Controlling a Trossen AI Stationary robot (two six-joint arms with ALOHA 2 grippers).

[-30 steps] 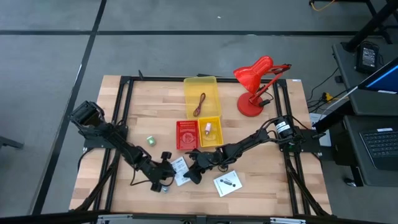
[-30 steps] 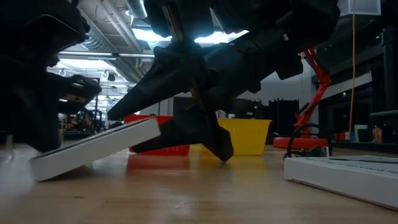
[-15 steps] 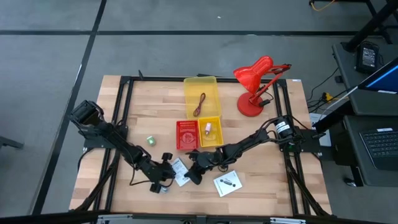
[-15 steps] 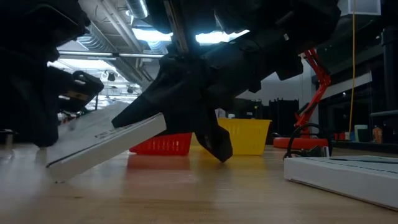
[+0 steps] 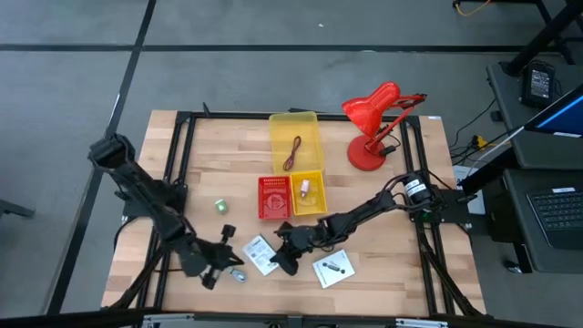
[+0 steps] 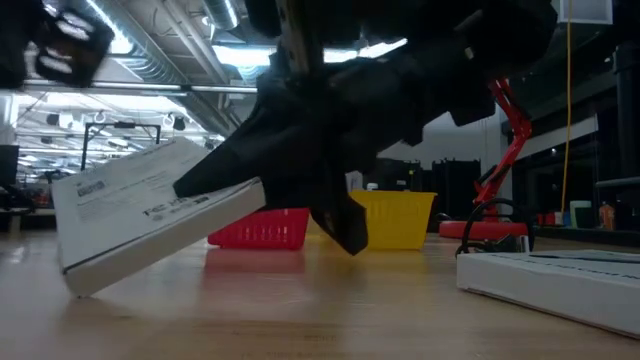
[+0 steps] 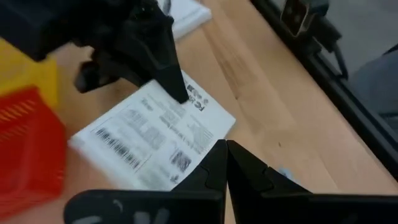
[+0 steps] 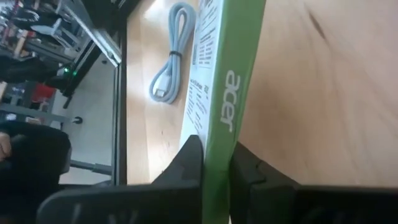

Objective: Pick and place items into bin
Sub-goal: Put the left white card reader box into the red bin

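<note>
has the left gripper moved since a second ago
Yes. In the high view the left gripper has pulled back from the white packet, toward the table's near-left corner.

A grey floor (image 5: 228,55) is seen around the wooden table (image 5: 182,173), a laptop desk (image 5: 547,214) beside, ceiling lights (image 6: 225,55) glowing overhead.

Red desk lamp (image 5: 373,123) on wooden table (image 5: 182,164)
</note>
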